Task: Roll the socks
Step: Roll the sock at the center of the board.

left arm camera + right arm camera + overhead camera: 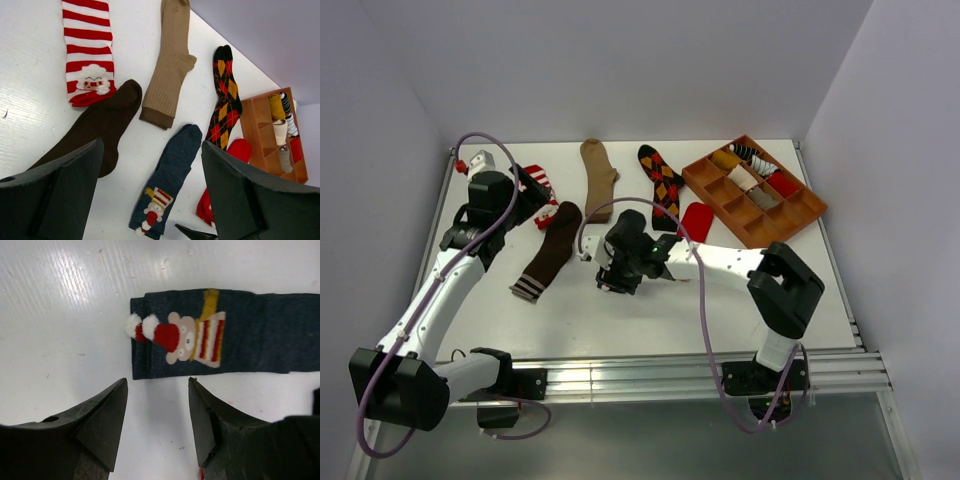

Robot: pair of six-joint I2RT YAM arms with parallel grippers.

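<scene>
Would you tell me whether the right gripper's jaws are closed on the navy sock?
No, the right gripper has its jaws open and apart from the navy sock, which lies flat beyond their tips.

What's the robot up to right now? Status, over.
Left tool open, empty, above the socks. Right tool open, at the cuff of the navy sock; it lies flat, unrolled. Nothing between them.

A brown wooden compartment tray (788, 224) sits angled at the far right of the white counter (650, 320).
</scene>
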